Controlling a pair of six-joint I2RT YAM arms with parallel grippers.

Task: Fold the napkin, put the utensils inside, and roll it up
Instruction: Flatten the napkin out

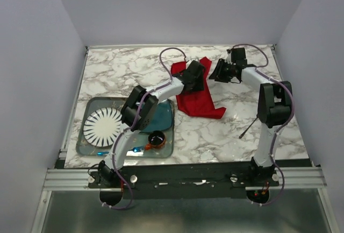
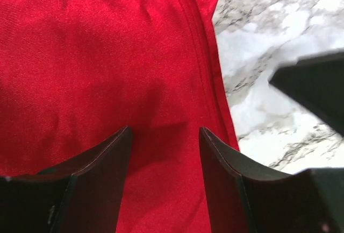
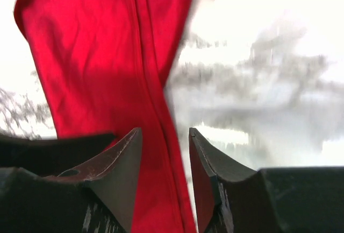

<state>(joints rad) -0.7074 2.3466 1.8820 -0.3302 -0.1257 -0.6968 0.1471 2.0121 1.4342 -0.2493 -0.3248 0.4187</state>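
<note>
Loosely rumpled red napkin (image 1: 199, 101), satiny, stitched hem, left end effector (image 2: 165, 129) and right end effector (image 3: 165, 131) unclenched over it

Striped plate (image 1: 104, 126) on tray (image 1: 86, 149)

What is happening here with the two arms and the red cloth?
Two robot arms are working on the red napkin, which lies rumpled on the marble table. The left gripper is low over the cloth, and the right gripper straddles its hemmed edge. Both have their jaws apart, and neither has clamped the cloth yet. The fork lies on the table beside the right arm, not yet inside the napkin.
</note>
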